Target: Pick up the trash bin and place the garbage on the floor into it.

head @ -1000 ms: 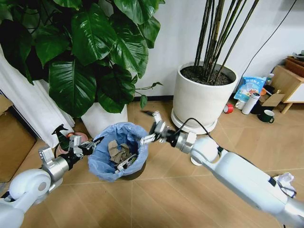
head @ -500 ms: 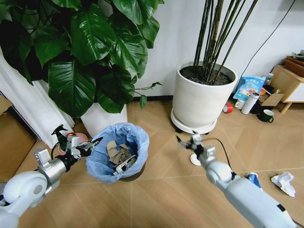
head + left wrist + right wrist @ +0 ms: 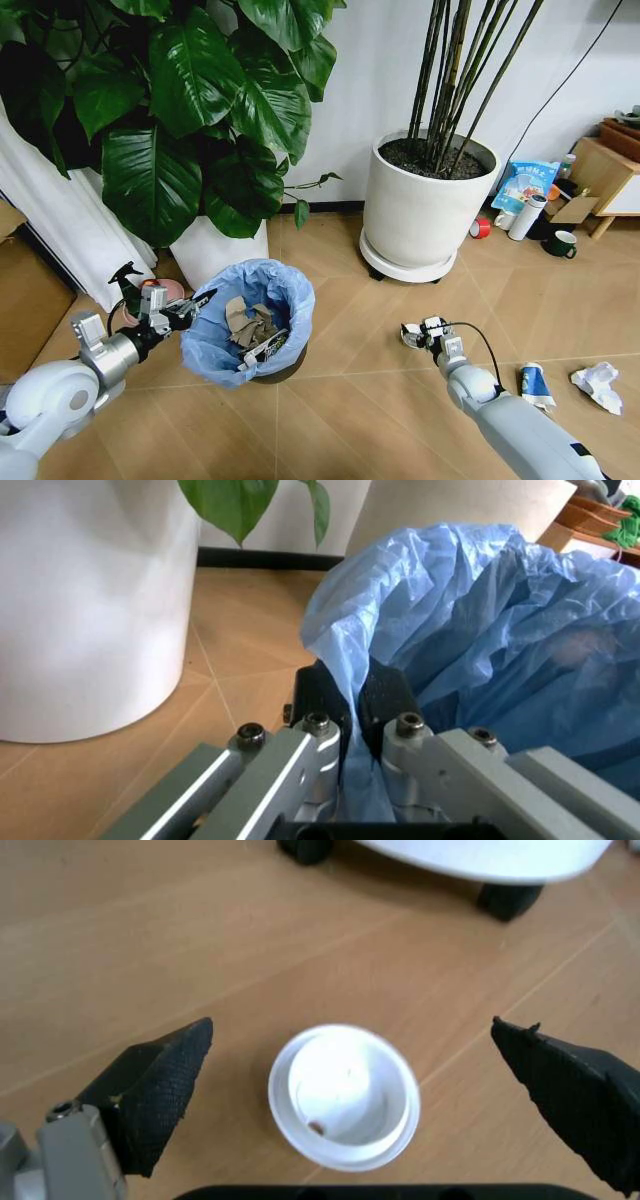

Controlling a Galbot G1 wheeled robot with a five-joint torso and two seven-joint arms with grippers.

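The trash bin [image 3: 252, 322], black with a baggy light-blue bag, stands on the floor [image 3: 340, 400] and holds brown and white paper. My left gripper [image 3: 196, 300] is shut on the bin's left rim; the left wrist view has its fingers [image 3: 318, 699] pinching the bag [image 3: 480, 622]. My right gripper [image 3: 422, 331] is low over the floor, open, with its fingers [image 3: 160, 1084] on either side of a small white disc [image 3: 345, 1095], not touching it. A blue-white wrapper [image 3: 531, 383] and crumpled white paper [image 3: 597, 384] lie further right.
A large white pot [image 3: 430, 212] on casters stands just behind the disc, and its wheels [image 3: 505, 898] are close. A leafy plant's white pot [image 3: 212, 252] sits behind the bin. A mug [image 3: 560, 243], a red tape roll [image 3: 481, 228] and a bottle [image 3: 526, 216] stand at the right wall.
My right arm swung from the bin's rim out to the right and down to the floor, ending open over the white disc. The left gripper and bin stayed put.
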